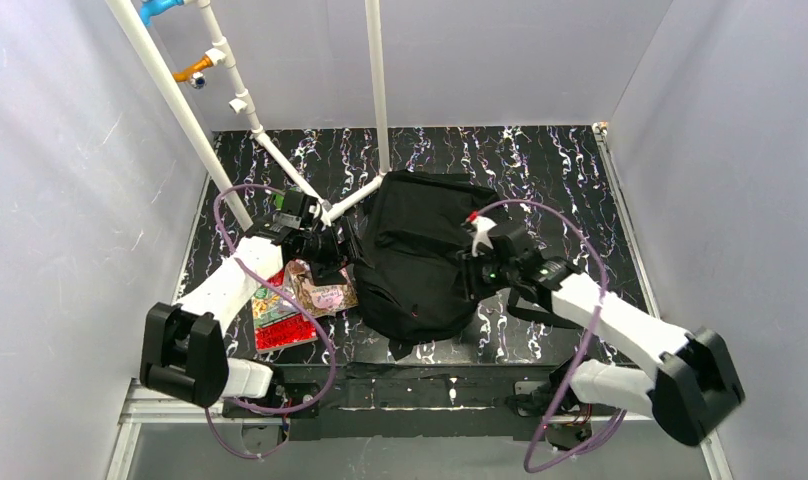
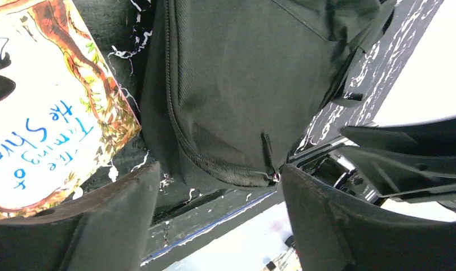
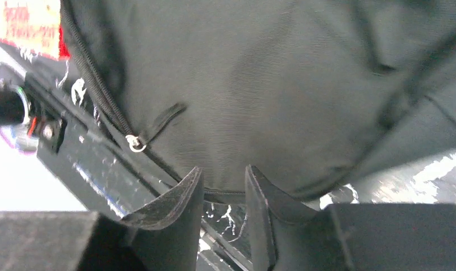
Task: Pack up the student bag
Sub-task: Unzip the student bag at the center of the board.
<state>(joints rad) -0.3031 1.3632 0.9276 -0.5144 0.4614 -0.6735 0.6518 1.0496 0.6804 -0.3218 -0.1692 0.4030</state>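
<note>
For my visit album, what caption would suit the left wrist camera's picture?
Open left end effector facing the large black fabric backpack and its zipper pull, a colourful illustrated book beside it.

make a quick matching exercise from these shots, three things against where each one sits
Things:
1. student bag
2. Taming of the Shrew book
3. white pipe frame

Places:
a. lying flat just left of the bag
b. middle of the table
c. standing at the far left, rising out of view

Pairs: 1-b, 2-a, 3-c
</note>
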